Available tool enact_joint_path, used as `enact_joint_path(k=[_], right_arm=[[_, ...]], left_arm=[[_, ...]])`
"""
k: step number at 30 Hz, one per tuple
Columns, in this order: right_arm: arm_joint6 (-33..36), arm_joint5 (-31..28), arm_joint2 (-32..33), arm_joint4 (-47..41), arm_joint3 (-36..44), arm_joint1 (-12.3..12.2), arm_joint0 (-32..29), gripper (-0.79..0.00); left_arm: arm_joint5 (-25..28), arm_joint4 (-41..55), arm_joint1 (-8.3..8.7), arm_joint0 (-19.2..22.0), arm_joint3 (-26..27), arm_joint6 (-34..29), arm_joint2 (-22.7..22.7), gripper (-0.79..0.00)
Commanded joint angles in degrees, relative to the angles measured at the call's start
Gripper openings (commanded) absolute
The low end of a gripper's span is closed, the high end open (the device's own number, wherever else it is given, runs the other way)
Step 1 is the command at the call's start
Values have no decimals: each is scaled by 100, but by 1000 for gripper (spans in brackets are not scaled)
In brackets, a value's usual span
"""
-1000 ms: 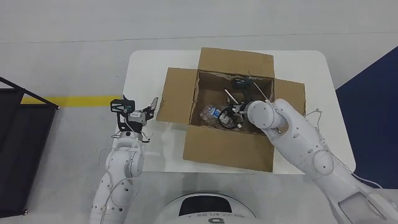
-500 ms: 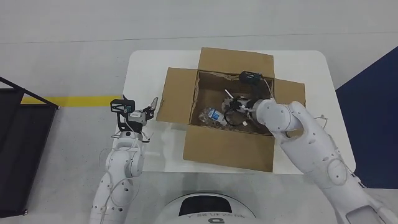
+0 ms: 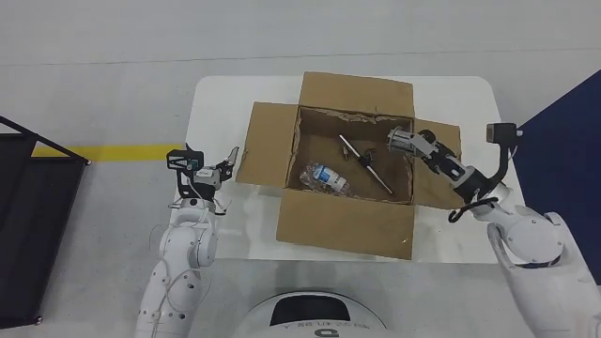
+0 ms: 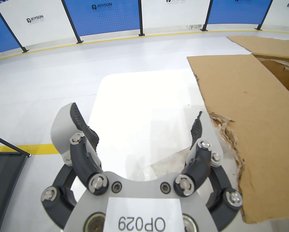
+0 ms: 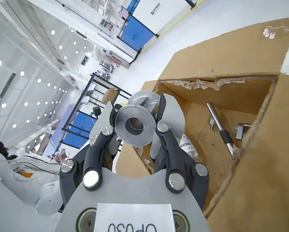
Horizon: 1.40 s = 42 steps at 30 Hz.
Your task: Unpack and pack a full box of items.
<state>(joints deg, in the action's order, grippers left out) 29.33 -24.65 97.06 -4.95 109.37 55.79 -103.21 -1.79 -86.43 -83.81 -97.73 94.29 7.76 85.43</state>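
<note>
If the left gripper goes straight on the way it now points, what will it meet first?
Probably nothing: the left gripper, open, points along the white table, and the box flap lies off to one side. Its height is unclear.

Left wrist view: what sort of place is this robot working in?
Probably a factory or test hall: blue and white perforated partition panels on black posts fence off the pale smooth floor, which carries a painted yellow line.

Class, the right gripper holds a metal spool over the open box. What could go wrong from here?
1. The right gripper pinches the smooth, round spool by its rim; it could slip and drop onto the rod in the box.
2. Swinging outward, it might catch the flap and drag the box.
</note>
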Motion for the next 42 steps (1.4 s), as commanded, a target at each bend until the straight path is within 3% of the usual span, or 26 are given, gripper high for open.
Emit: enact_joint_path(k=[1, 6, 8, 15, 21, 29, 35, 42], right_arm=[[13, 13, -5, 2, 0, 0, 7, -785], [13, 13, -5, 2, 0, 0, 7, -785], [-312, -166, 76, -16, 134, 23, -71, -785], [-676, -334, 1433, -701, -406, 41, -992, -785], [-356, 885, 1861, -610, -1378, 5, -994, -785], [140, 2199, 1661, -63, -2313, -54, -450, -785], [407, 2588, 1531, 337, -2831, -96, -69, -785], [400, 2608, 1674, 393, -2872, -99, -81, -785]], left_arm=[[0, 0, 0, 0, 0, 0, 0, 0], [0, 0, 0, 0, 0, 0, 0, 0], [0, 0, 0, 0, 0, 0, 0, 0], [0, 0, 0, 0, 0, 0, 0, 0], [0, 0, 0, 0, 0, 0, 0, 0], [0, 0, 0, 0, 0, 0, 0, 0], [0, 0, 0, 0, 0, 0, 0, 0], [0, 0, 0, 0, 0, 0, 0, 0]])
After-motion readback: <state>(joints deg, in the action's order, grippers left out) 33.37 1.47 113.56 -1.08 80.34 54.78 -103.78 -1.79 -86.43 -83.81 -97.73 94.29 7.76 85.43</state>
